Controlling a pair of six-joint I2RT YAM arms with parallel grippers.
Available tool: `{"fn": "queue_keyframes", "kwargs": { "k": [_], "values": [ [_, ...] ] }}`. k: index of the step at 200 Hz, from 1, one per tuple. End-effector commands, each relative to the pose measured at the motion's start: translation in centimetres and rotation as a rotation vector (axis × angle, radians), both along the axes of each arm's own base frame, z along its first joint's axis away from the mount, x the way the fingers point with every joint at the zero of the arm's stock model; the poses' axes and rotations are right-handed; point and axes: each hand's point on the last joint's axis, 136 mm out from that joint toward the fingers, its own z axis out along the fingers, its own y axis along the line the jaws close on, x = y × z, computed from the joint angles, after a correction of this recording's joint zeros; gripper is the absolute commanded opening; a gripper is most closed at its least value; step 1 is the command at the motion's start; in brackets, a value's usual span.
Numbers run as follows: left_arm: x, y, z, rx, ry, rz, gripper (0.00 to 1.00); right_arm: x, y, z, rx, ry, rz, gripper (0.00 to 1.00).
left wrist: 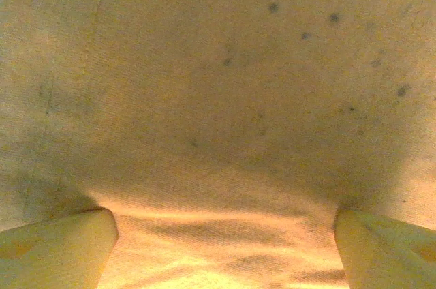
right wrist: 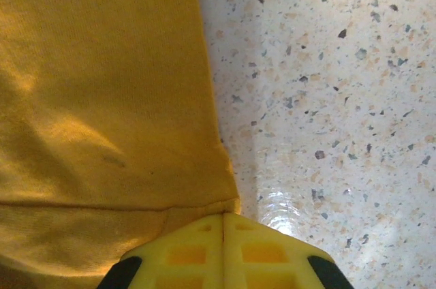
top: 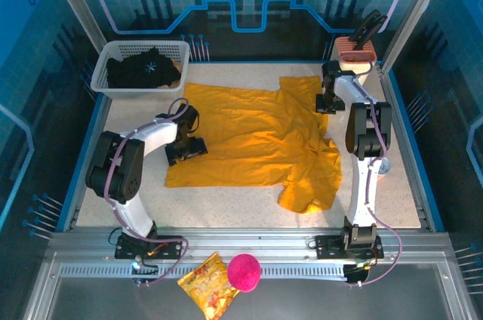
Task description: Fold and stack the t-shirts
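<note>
Right wrist: right gripper [right wrist: 223,233] clenched on the mustard-orange cloth t-shirt [right wrist: 102,98], left gripper [left wrist: 222,229] splayed; I fear its shallow corner pinch slipping.

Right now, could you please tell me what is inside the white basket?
The basket holds a crumpled black t-shirt with a white starburst print. Anything beneath it is covered.
</note>
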Motion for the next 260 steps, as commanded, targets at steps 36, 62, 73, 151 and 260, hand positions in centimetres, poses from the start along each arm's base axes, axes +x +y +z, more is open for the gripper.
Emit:
{"fn": "queue_keyframes", "kwargs": {
  "k": [36,62,73,151,260],
  "values": [
    [-1.6,2.6,-1.2,0.047,0.075,0.024,0.85,0.8,-1.3,-0.6,-0.110,0.011,0.061,0.00],
    [-1.7,3.0,-1.0,0.065,0.083,0.018,0.85,1.5,-1.5,0.5,-0.193,-0.020,0.110,0.00],
    [-1.9,3.3,-0.9,0.084,0.091,0.010,0.85,1.8,-1.5,0.8,-0.229,-0.030,0.127,0.00],
    [-2.5,5.0,0.0,0.135,0.086,-0.013,0.85,4.9,-0.5,2.4,-0.464,-0.128,0.214,0.00],
    [-3.4,7.1,0.5,0.210,0.121,0.020,0.86,6.0,-1.4,2.1,-0.643,-0.077,0.194,0.01]
  ]
}}
